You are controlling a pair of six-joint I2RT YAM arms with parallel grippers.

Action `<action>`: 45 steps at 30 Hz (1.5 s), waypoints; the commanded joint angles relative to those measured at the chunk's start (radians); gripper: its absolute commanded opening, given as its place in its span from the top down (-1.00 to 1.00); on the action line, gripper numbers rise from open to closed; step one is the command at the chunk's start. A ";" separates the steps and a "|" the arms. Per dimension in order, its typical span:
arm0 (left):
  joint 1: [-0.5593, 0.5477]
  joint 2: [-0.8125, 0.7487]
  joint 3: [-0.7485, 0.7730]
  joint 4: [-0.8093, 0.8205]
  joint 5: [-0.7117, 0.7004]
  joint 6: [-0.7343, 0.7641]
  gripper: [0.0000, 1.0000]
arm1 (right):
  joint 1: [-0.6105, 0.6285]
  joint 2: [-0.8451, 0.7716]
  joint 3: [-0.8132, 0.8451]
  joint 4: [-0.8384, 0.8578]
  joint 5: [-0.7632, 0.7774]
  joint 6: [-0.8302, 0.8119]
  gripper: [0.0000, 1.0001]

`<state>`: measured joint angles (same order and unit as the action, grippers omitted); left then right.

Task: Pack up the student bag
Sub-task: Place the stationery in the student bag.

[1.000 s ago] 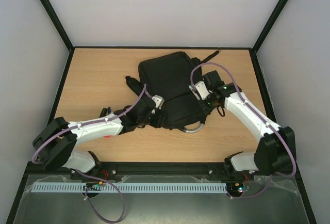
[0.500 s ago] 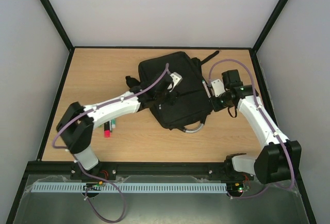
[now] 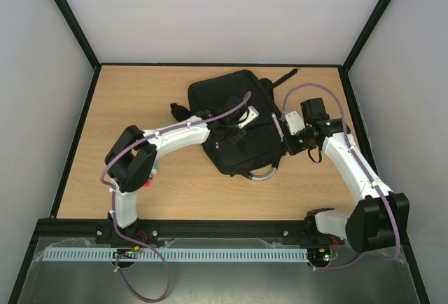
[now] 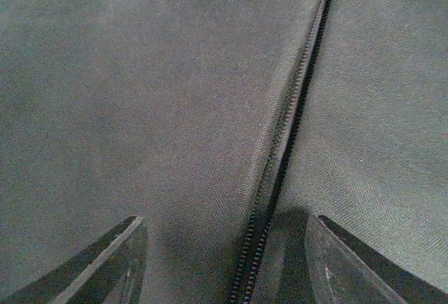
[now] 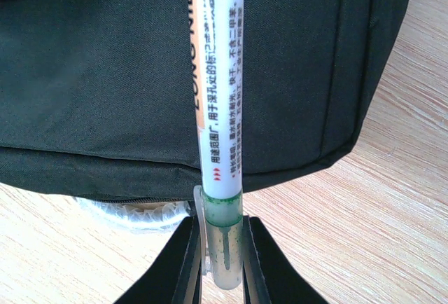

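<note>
- Reaching farther than half a second ago, left claw has slid toward 3 o'clock across the bag, its elbow folding in. Right claw has barely shifted.
- Left claw gapes wide and holds nothing, its fingers straddling the zip on the bag's top panel.
- Right claw is clamped on the capped tip end of a pen, which sticks straight out from the fingers at the bag's 3 o'clock edge and is not yet inside.
- Bag lies flat near mid-table, a little toward 12 o'clock.
- Risk: the zip looks open along its visible run, but the gap is narrow, so the pen could jab fabric.
- Risk: gripped at one end alone, the pen could pivot or slip out if its free end presses on the bag.
- Risk: both claws sit near each other over the bag, so a reach by either could knock the other.
- Count: two claws, one bag, one pen held. One red pen peeps from under the left elbow at 8 o'clock, with possibly more hidden. One handle wrapped in clear plastic lies at the bag's 6 o'clock edge.
</note>
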<state>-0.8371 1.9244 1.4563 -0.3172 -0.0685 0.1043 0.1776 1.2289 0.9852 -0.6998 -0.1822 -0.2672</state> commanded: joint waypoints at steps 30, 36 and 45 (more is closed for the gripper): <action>-0.068 -0.248 -0.220 0.309 -0.239 0.011 0.95 | 0.080 0.312 0.165 -0.322 -0.359 -0.083 0.98; -0.085 -0.240 -0.240 0.316 -0.244 -0.001 0.95 | 0.104 0.424 0.211 -0.341 -0.408 -0.067 0.98; -0.120 -0.249 -0.269 0.324 -0.238 0.003 0.94 | 0.106 0.549 0.347 -0.284 -0.497 0.040 0.98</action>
<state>-0.9192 1.7298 1.1988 -0.0666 -0.3241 0.1192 0.2771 1.7287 1.2587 -0.9806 -0.6022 -0.2848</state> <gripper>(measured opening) 0.030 0.138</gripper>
